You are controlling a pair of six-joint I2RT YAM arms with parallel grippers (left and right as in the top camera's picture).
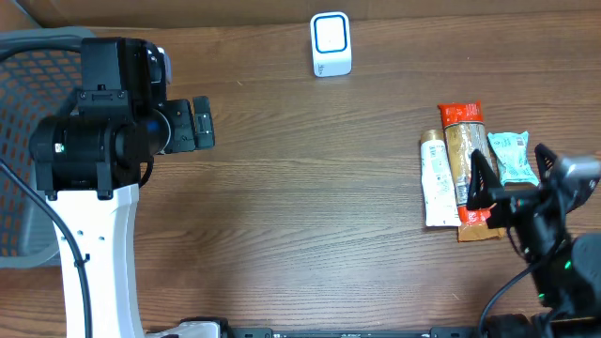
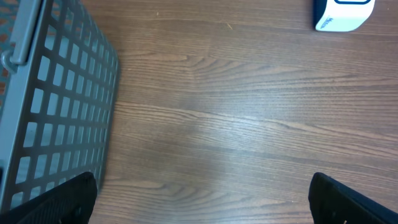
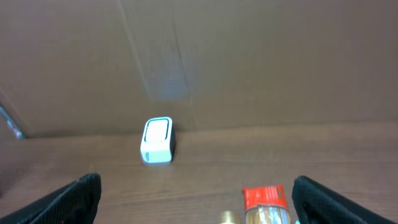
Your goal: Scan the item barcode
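Three items lie side by side at the table's right: a white tube with a gold cap (image 1: 436, 178), a long packet with a red top (image 1: 464, 155) and a small teal packet (image 1: 513, 156). My right gripper (image 1: 512, 176) hovers over their near ends, open and empty; its wrist view shows the red-topped packet (image 3: 263, 198) and the gold cap (image 3: 228, 218) between the open right gripper (image 3: 196, 186). The white scanner with a blue-rimmed window (image 1: 331, 44) (image 3: 157, 140) (image 2: 343, 14) stands at the back middle. My left gripper (image 1: 202, 124) (image 2: 200, 193) is open over bare wood at the left.
A grey mesh basket (image 1: 28, 141) (image 2: 56, 112) stands at the table's left edge, beside the left arm. A brown cardboard wall (image 3: 249, 62) rises behind the scanner. Bare wooden tabletop (image 1: 310, 197) lies between the two arms.
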